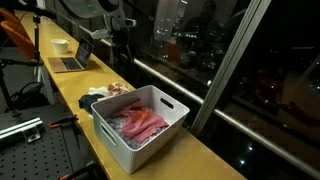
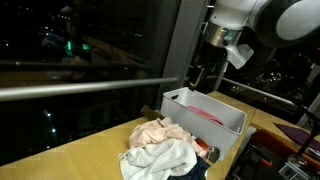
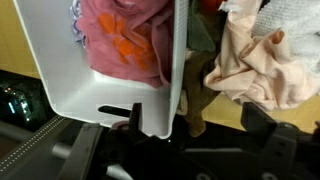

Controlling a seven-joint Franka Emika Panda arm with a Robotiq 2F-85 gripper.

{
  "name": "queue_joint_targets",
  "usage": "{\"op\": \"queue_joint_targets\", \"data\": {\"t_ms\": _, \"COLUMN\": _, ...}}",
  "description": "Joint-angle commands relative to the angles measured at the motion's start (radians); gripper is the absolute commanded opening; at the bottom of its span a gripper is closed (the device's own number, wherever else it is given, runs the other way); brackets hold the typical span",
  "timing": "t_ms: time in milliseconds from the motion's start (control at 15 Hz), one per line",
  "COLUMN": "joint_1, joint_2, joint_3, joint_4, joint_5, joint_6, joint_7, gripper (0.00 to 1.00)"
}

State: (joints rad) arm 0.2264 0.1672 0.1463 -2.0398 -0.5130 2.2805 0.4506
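A white plastic basket [image 1: 112, 138] [image 2: 232, 128] [image 3: 55, 85] stands on the yellow wooden table and holds pink and red clothes [image 1: 140, 122] [image 3: 118, 38]. Beside it lies a loose pile of clothes [image 1: 105, 94] [image 2: 160, 148], with a peach cloth [image 3: 262, 62] and an olive cloth [image 3: 196, 98] showing in the wrist view. My gripper [image 3: 200, 125] [image 2: 203, 70] [image 1: 122, 45] hangs above the basket's edge next to the pile. Its jaws stand wide open and hold nothing. One finger [image 3: 134, 122] is over the basket's wall, the other [image 3: 266, 125] over the table below the peach cloth.
The table [image 1: 200, 150] runs along a dark window with a metal rail [image 2: 80, 88]. Further down it sit an open laptop [image 1: 72, 60] and a white bowl [image 1: 61, 45]. A perforated metal bench with tools [image 1: 25, 130] stands beside the table.
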Motion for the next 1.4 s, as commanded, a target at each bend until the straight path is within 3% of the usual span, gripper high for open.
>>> {"op": "queue_joint_targets", "data": {"t_ms": 0, "joint_1": 0.054, "joint_2": 0.107, "joint_3": -0.002, "joint_4": 0.055, "joint_5": -0.067, "joint_6": 0.017, "joint_7": 0.026, "gripper": 1.00}}
{"op": "queue_joint_targets", "data": {"t_ms": 533, "joint_1": 0.128, "joint_2": 0.286, "joint_3": -0.045, "joint_4": 0.110, "joint_5": -0.163, "joint_6": 0.059, "joint_7": 0.029, "gripper": 1.00}}
{"op": "queue_joint_targets", "data": {"t_ms": 1333, "joint_1": 0.135, "joint_2": 0.518, "joint_3": -0.106, "joint_4": 0.222, "joint_5": -0.114, "joint_6": 0.186, "joint_7": 0.002, "gripper": 1.00}}
